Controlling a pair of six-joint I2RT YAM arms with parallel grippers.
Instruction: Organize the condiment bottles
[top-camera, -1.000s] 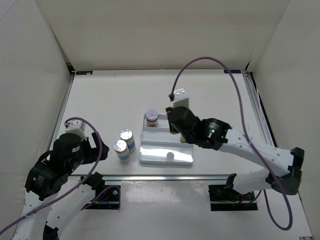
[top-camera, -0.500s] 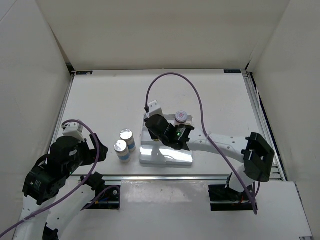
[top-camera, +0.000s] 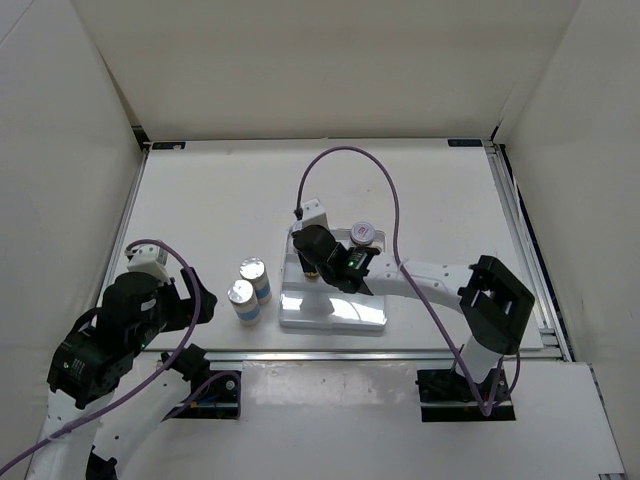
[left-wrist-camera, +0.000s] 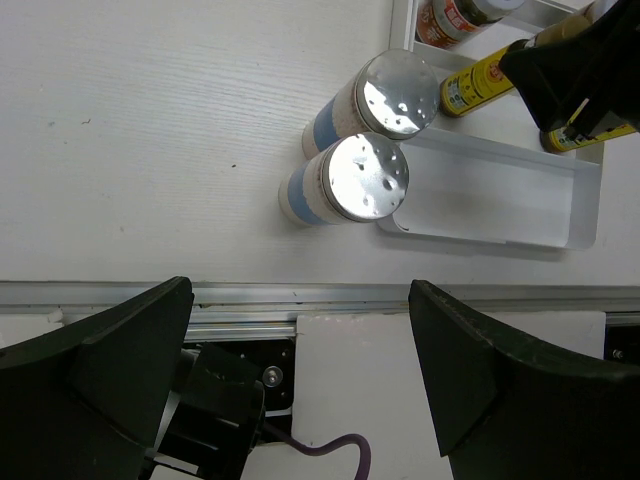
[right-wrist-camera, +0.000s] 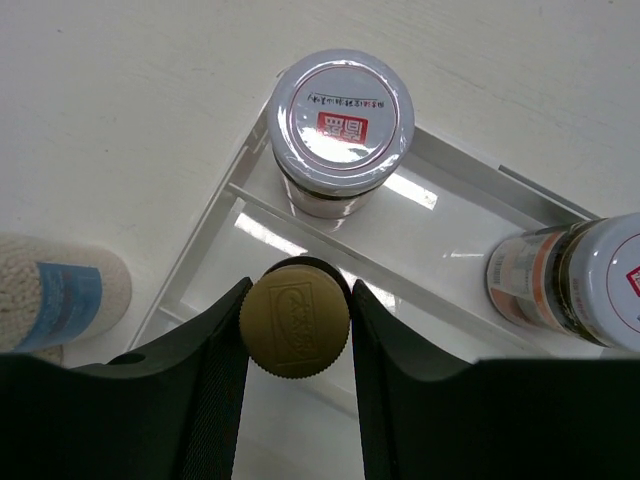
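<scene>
Fingers (right-wrist-camera: 215, 380) of the right tool (right-wrist-camera: 297, 322) are clamped on the gold cap of a slim bottle (right-wrist-camera: 295, 312) — upright over the tray (right-wrist-camera: 425, 275), a red-marked jar (right-wrist-camera: 340, 120) just beyond them — probably light, rigid and tippy, best held at the cap.

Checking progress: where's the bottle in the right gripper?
Right wrist view: the bottle is over the tray, next to the corner jar.
</scene>
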